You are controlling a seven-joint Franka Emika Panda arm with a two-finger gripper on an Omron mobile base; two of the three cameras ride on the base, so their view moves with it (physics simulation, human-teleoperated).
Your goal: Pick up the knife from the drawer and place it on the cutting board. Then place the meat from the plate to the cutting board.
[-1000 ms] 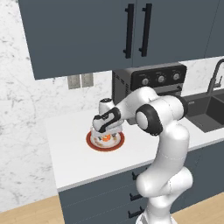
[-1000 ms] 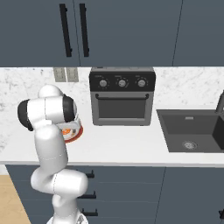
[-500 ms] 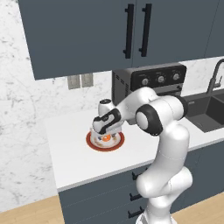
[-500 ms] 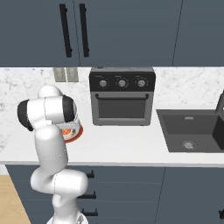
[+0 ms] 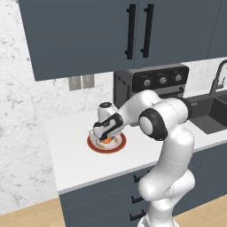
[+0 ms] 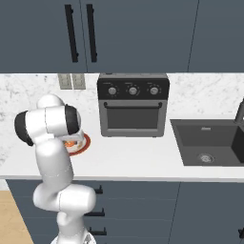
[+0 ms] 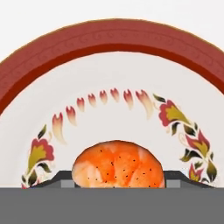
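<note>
The plate [image 5: 95,146] with a red-brown rim and white flowered centre lies on the white counter, left of the oven. On its centre lies the orange-pink meat [image 7: 118,165]. My gripper [image 5: 105,138] points down onto the plate. In the hand view the gripper [image 7: 118,183] has its two dark fingertips [image 7: 65,182] pressed against the left and right sides of the meat, shut on it. From the right base view my arm covers most of the plate [image 6: 85,143], and a bit of meat [image 6: 70,143] shows. The knife and the cutting board are out of view.
A black countertop oven [image 5: 150,84] stands behind and to the right of the plate, close to my forearm. A dark sink [image 6: 209,147] is set into the counter further right. Dark cabinets [image 5: 111,31] hang overhead. The counter's front edge [image 5: 102,179] runs near the plate.
The hand has stayed low over the plate and the fingers have drawn in against the meat. The plate and base have not moved.
</note>
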